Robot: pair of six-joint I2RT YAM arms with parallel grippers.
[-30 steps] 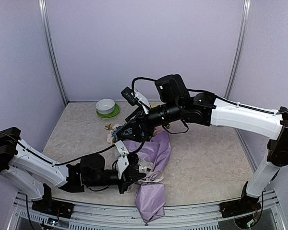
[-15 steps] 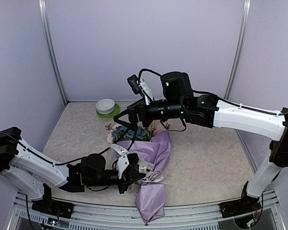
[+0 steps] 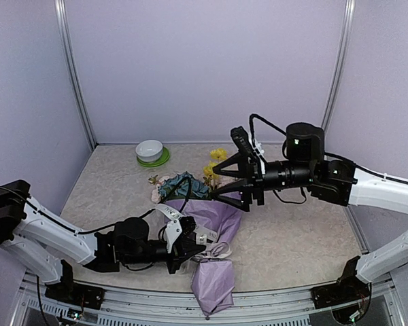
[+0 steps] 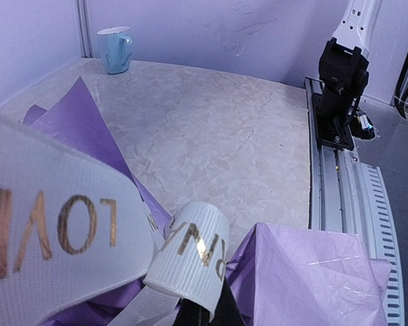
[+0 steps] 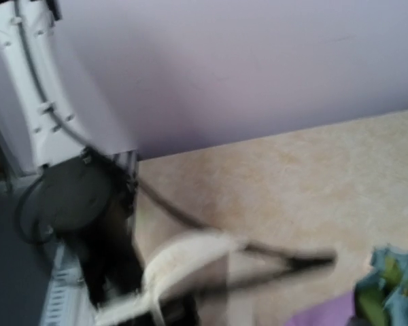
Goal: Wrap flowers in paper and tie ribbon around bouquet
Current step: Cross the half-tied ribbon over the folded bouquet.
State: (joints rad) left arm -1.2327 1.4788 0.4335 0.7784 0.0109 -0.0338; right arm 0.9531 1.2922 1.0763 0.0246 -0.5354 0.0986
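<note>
Nearest me, my left gripper (image 3: 194, 246) is clamped tight on the ribbon (image 4: 61, 217) beside the bouquet (image 3: 217, 217), which lies on the table (image 3: 292, 224) wrapped in lilac paper (image 3: 214, 282). Beyond it, my right gripper (image 3: 219, 185) hovers with fingers spread, just beside the flowers (image 3: 180, 183).

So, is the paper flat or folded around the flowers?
Folded: the paper is bunched around the flowers, only their heads showing.

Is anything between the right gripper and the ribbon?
Yes, the lilac paper. The right gripper hangs open over the lilac paper; the ribbon lies nearer me on the paper, clamped in the left gripper.
</note>
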